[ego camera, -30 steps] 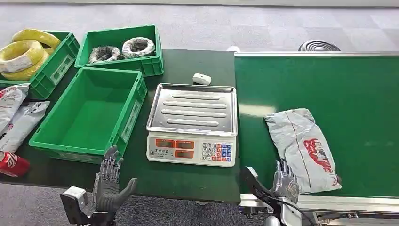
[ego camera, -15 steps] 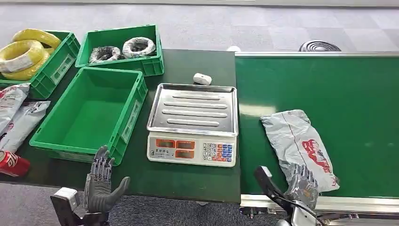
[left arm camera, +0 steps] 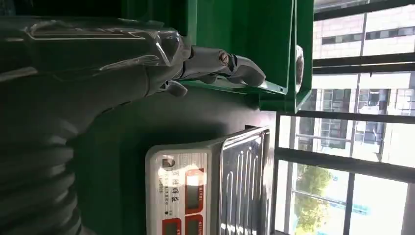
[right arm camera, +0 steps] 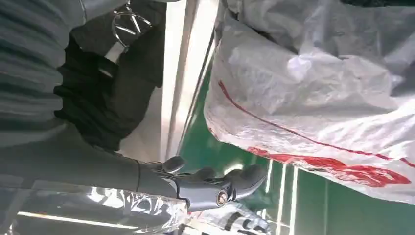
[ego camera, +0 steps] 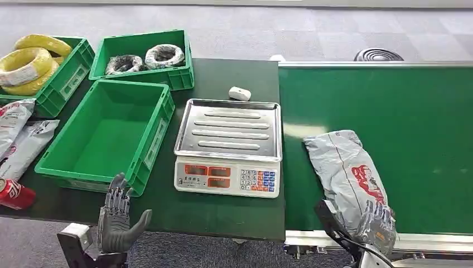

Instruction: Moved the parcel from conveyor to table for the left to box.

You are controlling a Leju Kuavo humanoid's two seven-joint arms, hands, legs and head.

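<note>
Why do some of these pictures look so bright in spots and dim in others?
Head view: even light, with a pale glare patch on the conveyor belt and sheen on the scale's steel tray. Left wrist view: windows are blown out white, leaving the left robot hand and table dim. Right wrist view: the parcel is bright, and the plastic wrap on the right robot hand glints.

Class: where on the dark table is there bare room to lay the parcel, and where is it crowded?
Free: the strip between the scale and empty green crate, and the table's near edge. Crowded: the far left, with coil-filled bins, bags and a can.
</note>
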